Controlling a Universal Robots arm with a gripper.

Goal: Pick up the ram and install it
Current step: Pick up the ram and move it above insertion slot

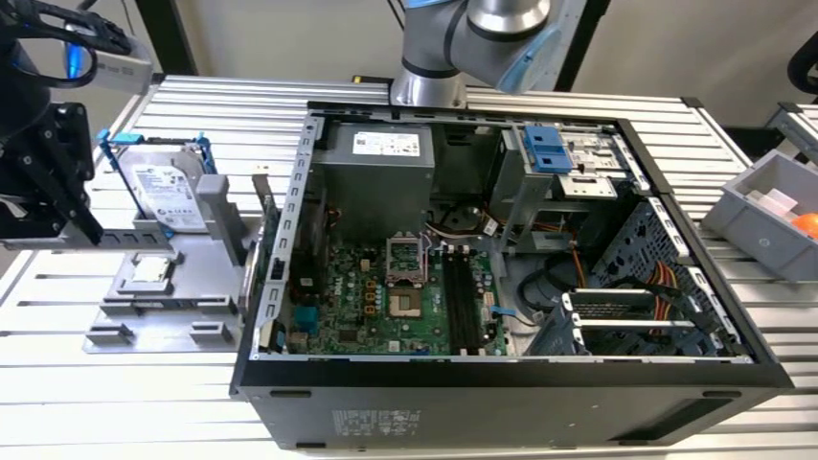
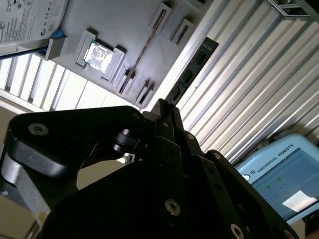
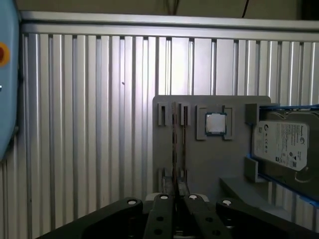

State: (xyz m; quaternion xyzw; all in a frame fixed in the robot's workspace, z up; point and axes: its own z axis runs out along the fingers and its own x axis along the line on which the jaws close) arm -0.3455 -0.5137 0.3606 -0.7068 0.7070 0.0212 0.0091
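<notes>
Pincer (image 3: 178, 198) clenched, holding a ram stick, hiding the grey holder's (image 3: 209, 164) near end; ram (image 3: 175, 149) edge-on, a thin sliver.

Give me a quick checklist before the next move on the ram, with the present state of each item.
1. Another ram stick sits on edge in the grey fixture: ok.
2. The gripper is in line with the ram's edge in the first wrist view: ok.
3. The gripper has hold of the ram: ok.
4. The hard drive is apart from the ram, with the square chip between them: ok.
5. The black memory slots on the motherboard look free: ok.
6. The computer case is open: ok.
</notes>
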